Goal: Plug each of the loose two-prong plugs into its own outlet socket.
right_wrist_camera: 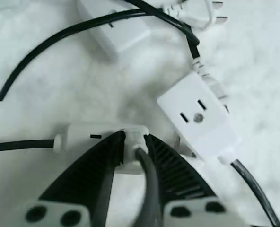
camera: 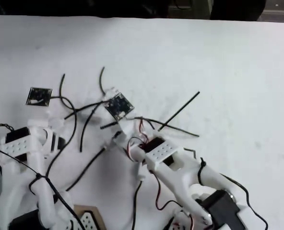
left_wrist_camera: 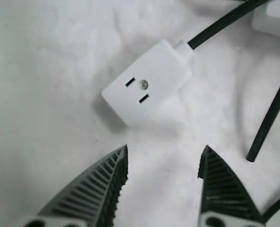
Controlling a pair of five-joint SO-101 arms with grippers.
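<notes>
A white two-prong plug lies near the middle of the white tabletop. The right hand pinches it, fingers narrowed onto the plug's body, which hides the prongs. The plug's cord trails away across the surface. Just beside that hand sits a white outlet socket, slotted face up and not joined to the plug. Farther off lie a white block, crossed by a black cord, and a loose plug with bare prongs showing. Over on the left, the left hand hangs wide open, holding nothing. The left socket lies just ahead of its fingertips, face up with its slots empty, and its lead runs off. Black cords cross the tabletop between the two arms.
</notes>
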